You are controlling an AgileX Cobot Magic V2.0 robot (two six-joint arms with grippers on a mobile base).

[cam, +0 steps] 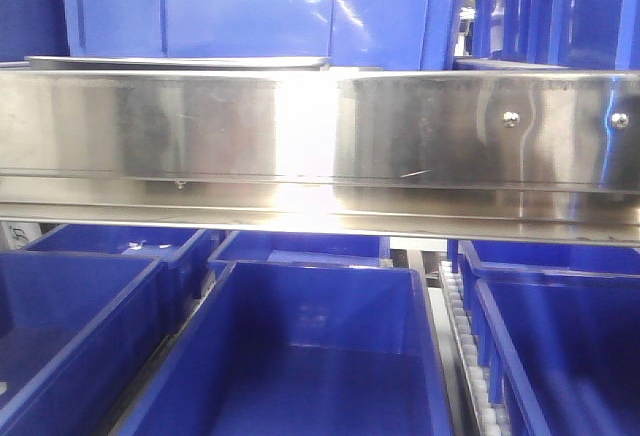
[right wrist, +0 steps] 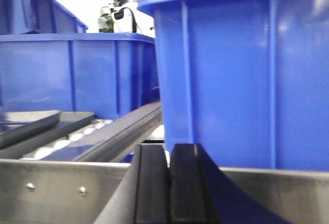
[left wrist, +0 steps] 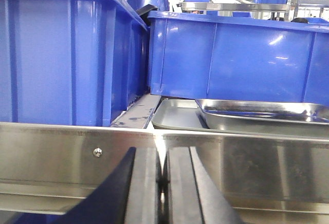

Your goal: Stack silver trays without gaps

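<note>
In the left wrist view two silver trays lie on the shelf behind the steel rail. The lower tray (left wrist: 175, 115) lies flat, and the upper tray (left wrist: 262, 112) rests in it, shifted to the right. My left gripper (left wrist: 163, 183) is shut and empty, low in front of the rail, short of the trays. The front view shows only a thin tray rim (cam: 180, 61) above the rail at the upper left. My right gripper (right wrist: 168, 183) is shut and empty in front of the rail, with a tray edge (right wrist: 25, 124) far to its left.
A broad polished steel rail (cam: 320, 146) with screws spans the front view. Large blue bins (left wrist: 56, 54) (left wrist: 236, 54) stand beside and behind the trays, and another blue bin (right wrist: 241, 75) is straight ahead of the right gripper. White rollers (right wrist: 67, 142) line the shelf. More blue bins (cam: 300, 356) sit below.
</note>
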